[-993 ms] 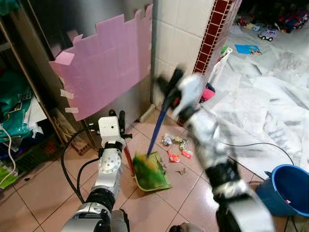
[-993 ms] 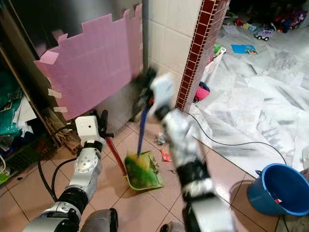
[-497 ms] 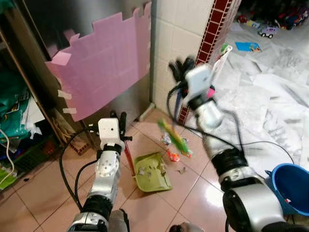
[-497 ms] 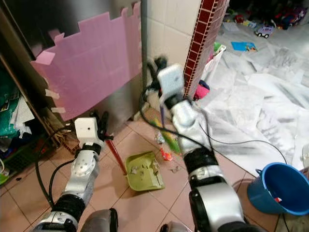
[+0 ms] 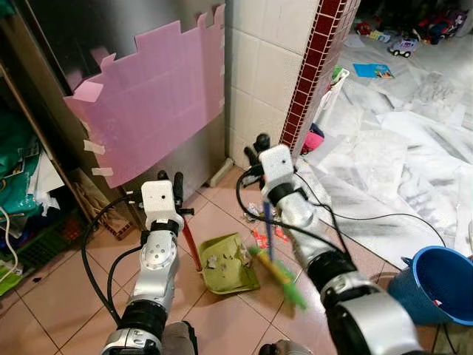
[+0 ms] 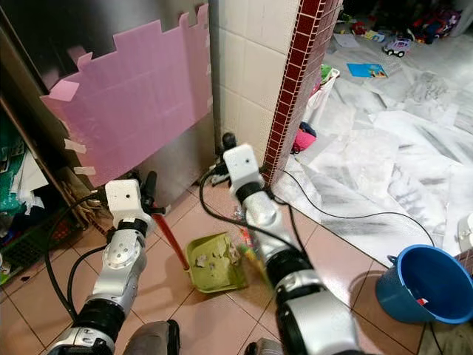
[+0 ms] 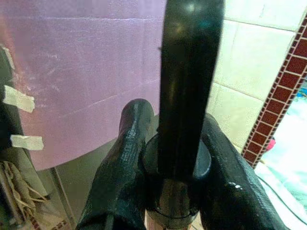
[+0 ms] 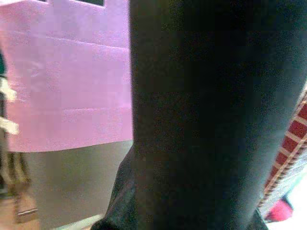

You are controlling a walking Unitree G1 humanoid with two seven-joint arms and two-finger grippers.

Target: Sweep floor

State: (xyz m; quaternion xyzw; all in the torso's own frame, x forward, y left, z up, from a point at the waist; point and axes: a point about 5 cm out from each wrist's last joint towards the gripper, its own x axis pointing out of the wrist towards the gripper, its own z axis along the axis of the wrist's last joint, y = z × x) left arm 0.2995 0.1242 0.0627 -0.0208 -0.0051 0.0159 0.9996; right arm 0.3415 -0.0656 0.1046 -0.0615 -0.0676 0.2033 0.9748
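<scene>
Tiled floor [image 5: 66,285] with scattered litter [image 5: 260,238]

Glossy tiled floor [image 5: 66,285], matt pink foam sheet [image 5: 148,103], smooth green plastic dustpan [image 5: 229,262].

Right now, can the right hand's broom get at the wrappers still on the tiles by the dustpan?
Probably yes. The right hand holds the broom, whose head hangs beside the dustpan; the wrappers lie on open tile just beyond, with nothing between.
</scene>
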